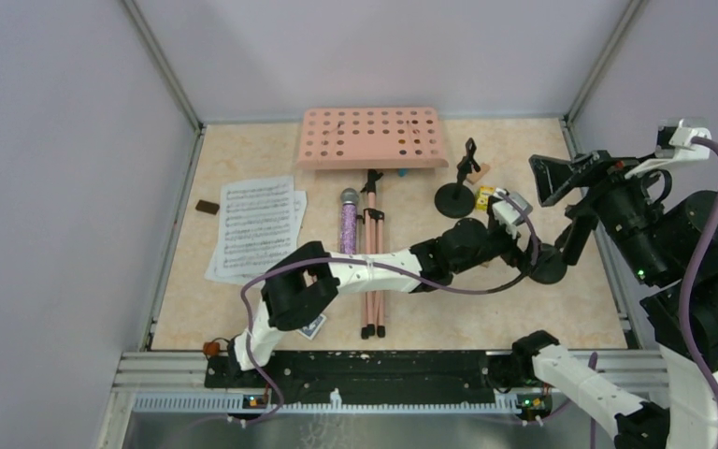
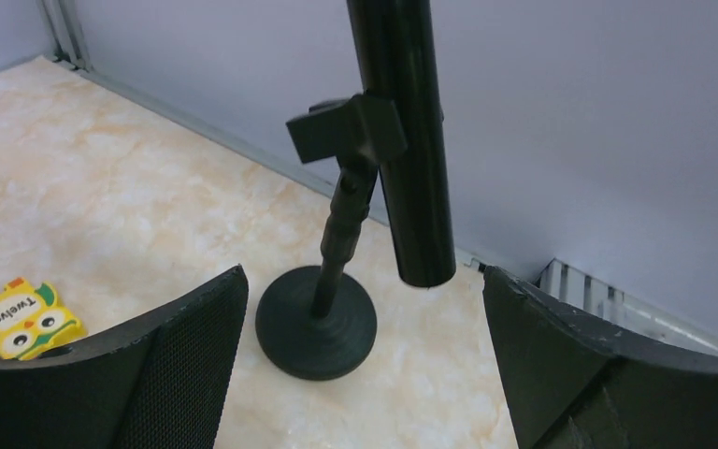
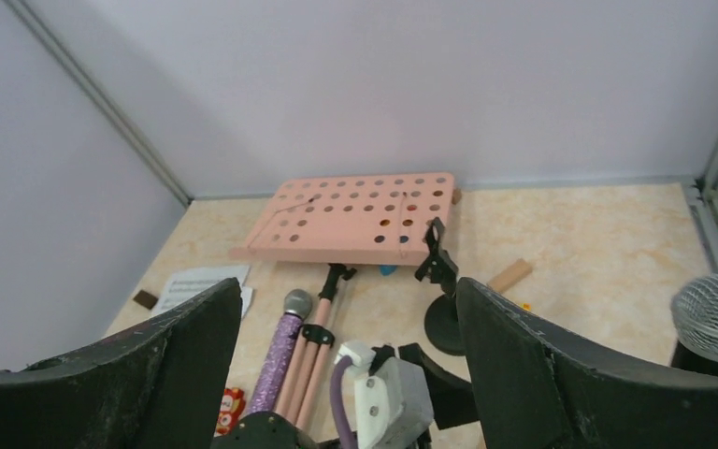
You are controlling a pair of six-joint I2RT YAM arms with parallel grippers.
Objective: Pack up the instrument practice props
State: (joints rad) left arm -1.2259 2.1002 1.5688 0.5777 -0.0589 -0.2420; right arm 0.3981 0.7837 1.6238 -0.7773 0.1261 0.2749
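Marbled table (image 1: 542, 323), right edge. Left gripper (image 2: 365, 281) is spread wide and empty. The holder (image 2: 318, 323) stands just ahead, in line with the gap and untouched. Its clip carries the black mic (image 2: 411, 168) (grey head up, seemingly clipped rather than leaning). Right gripper (image 3: 348, 299) hangs above, also wide open and empty. Good practice: advance, close low on the stem, centred, since the top-heavy pair may tip.
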